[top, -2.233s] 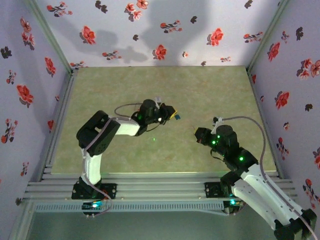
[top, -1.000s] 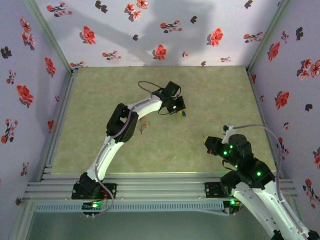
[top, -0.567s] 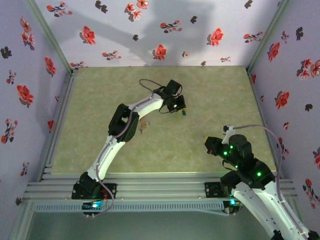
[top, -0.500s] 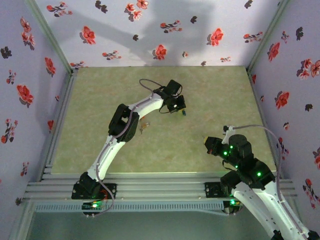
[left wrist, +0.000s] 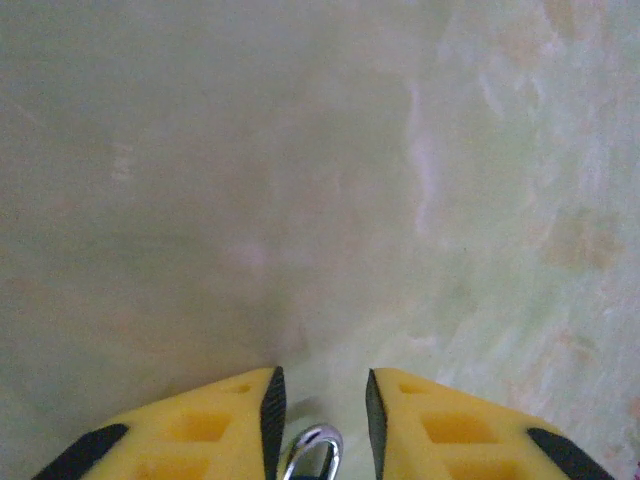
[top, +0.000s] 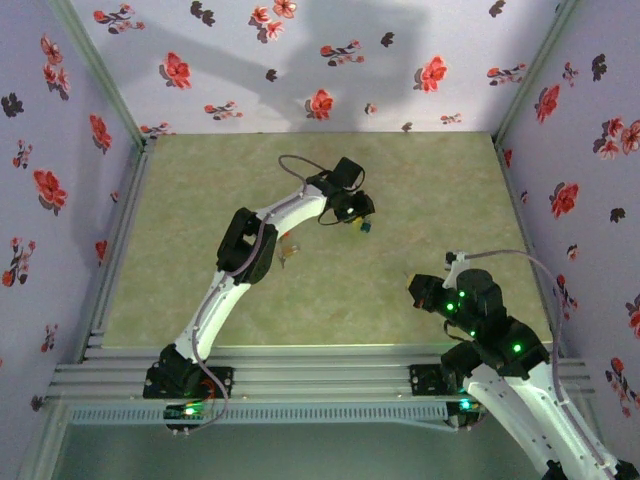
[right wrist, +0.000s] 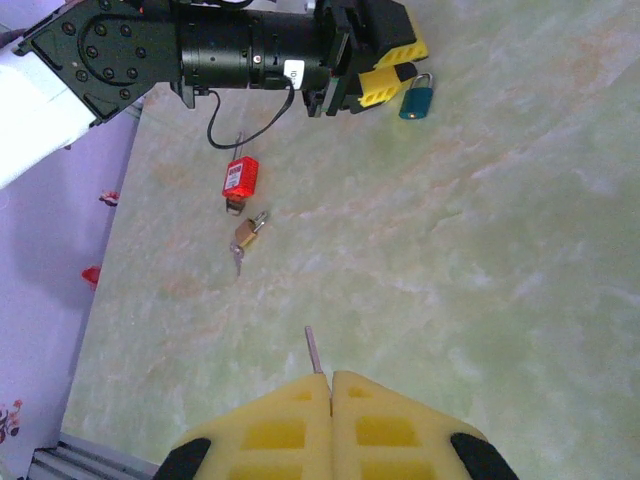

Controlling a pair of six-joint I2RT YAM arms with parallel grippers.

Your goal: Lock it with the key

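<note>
So here's where we're at: our right gripper (right wrist: 331, 378) has its yellow pads pressed together on the key (right wrist: 313, 352), with the thin blade poking out past the tips. The blue padlock (right wrist: 414, 103) we're after lies flat on the green table (top: 200, 190), out towards the middle. From those jaws it's well apart, ahead and off to our left going by the overhead view. Our left gripper (left wrist: 320, 378) is way nearer. Its jaws stand apart with the padlock's shackle (left wrist: 313, 447) sitting in the gap, and there's a sliver of space on both sides as far as we can see, so we'd call that not clamped. The lock's long axis runs roughly in line with the left fingers, shackle end tucked between them and body end pointing outward. We can't make out the keyhole. Our guess is it's on the bottom of the body, the end facing away from the left arm, and that's what the key blade would have to line up with. Also lying around, closer to the left arm's elbow, are a red padlock (right wrist: 238, 178) and a brass padlock (right wrist: 244, 234), both well clear of either gripper.
</note>
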